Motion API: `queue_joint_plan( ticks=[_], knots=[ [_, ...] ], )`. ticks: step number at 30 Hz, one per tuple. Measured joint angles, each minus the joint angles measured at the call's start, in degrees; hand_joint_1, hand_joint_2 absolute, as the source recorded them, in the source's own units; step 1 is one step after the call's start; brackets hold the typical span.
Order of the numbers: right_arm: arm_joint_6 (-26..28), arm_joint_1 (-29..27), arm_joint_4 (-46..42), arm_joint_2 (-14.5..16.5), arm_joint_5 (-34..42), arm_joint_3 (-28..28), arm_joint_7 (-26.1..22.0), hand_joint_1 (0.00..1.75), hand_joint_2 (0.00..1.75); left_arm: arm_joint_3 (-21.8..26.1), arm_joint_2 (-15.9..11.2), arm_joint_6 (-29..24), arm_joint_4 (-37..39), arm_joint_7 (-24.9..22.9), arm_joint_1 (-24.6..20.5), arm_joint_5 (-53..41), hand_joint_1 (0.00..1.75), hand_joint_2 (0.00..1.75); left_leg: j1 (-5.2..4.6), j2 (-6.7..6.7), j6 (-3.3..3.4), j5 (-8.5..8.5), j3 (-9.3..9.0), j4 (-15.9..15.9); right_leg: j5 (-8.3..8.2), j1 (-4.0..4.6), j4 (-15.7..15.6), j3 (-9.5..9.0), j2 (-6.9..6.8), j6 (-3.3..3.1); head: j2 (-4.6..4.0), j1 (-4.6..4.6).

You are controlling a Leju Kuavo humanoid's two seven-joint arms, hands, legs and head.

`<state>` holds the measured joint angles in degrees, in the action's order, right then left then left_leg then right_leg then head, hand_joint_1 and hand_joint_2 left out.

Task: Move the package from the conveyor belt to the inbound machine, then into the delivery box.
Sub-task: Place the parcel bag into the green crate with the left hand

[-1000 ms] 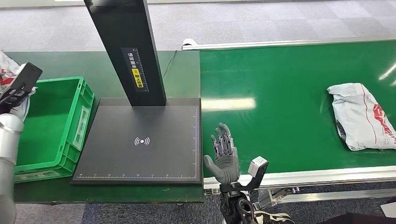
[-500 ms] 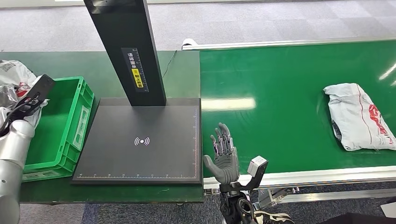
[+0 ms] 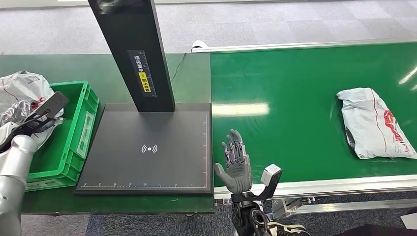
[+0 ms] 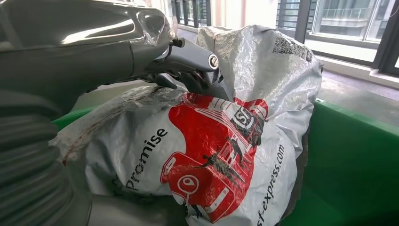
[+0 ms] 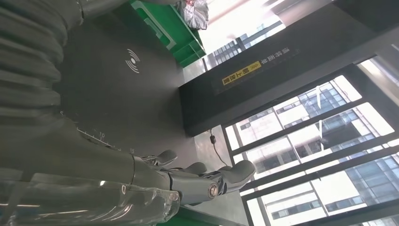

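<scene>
Grey plastic package (image 4: 226, 141) grasped under left hand (image 4: 117, 52) fingers (image 4: 197, 70), right hand (image 3: 236, 164) fingers released

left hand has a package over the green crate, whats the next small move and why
Probably lower the left hand a little and let go: the package it grips already hangs over the green crate, the delivery box.

Left hand (image 4: 141, 56) clasping; right hand (image 3: 236, 164) spread.
</scene>
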<state>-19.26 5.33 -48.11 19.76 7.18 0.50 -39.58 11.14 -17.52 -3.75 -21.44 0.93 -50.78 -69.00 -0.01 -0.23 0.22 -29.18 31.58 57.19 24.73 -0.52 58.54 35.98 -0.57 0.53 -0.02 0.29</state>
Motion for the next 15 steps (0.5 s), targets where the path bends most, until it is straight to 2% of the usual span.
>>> queue_joint_plan(
  ticks=[3, 4, 5, 11, 15],
  knots=[
    [0.0, 0.0, 0.0, 0.0, 0.0, 0.0, 0.0, 0.00, 1.75, 0.1, -0.3, 0.2, 0.0, 0.4, 0.2, 0.1, 0.38, 1.75, 0.00, -0.01, 0.00, 0.00, 0.01, 0.0, 0.00, 0.00, 0.0, 0.00, 0.00, 0.00, 0.00, 0.00],
    [0.0, 0.0, 0.0, 0.0, 0.0, 0.0, 0.0, 0.00, 1.75, 0.2, -0.4, 0.4, -0.1, 0.6, 0.4, 0.2, 0.07, 1.75, 0.00, -0.01, 0.00, 0.00, 0.01, 0.0, 0.00, 0.00, 0.0, 0.00, 0.00, 0.00, 0.00, -0.01],
    [0.0, 0.0, 0.0, 0.0, 0.0, 0.0, 0.0, 0.00, 1.75, 0.3, -0.5, 0.7, -0.1, 1.1, 0.6, 0.5, 0.00, 1.75, 0.00, 0.00, 0.00, 0.00, 0.01, 0.0, 0.00, 0.00, 0.0, 0.00, 0.00, 0.00, 0.00, -0.01],
    [0.1, 0.0, 0.3, 0.0, 0.2, 0.0, -0.4, 0.00, 1.75, 2.4, -1.9, 4.4, -2.0, 7.8, 3.2, 5.8, 0.00, 1.75, 0.01, 0.15, 0.00, 0.00, 0.01, 0.0, 0.00, 0.00, 0.0, 0.03, 0.04, -0.01, -0.01, 0.00],
    [0.2, 0.0, 0.4, 0.0, 0.5, -0.2, -0.4, 0.00, 1.75, 4.7, -2.1, 5.3, -6.9, 13.9, 7.6, 13.2, 0.00, 1.75, 0.00, 0.27, -0.03, -0.02, 0.00, 0.0, 0.01, 0.00, 0.0, 0.06, 0.14, -0.01, 0.01, -0.01]
  ],
)
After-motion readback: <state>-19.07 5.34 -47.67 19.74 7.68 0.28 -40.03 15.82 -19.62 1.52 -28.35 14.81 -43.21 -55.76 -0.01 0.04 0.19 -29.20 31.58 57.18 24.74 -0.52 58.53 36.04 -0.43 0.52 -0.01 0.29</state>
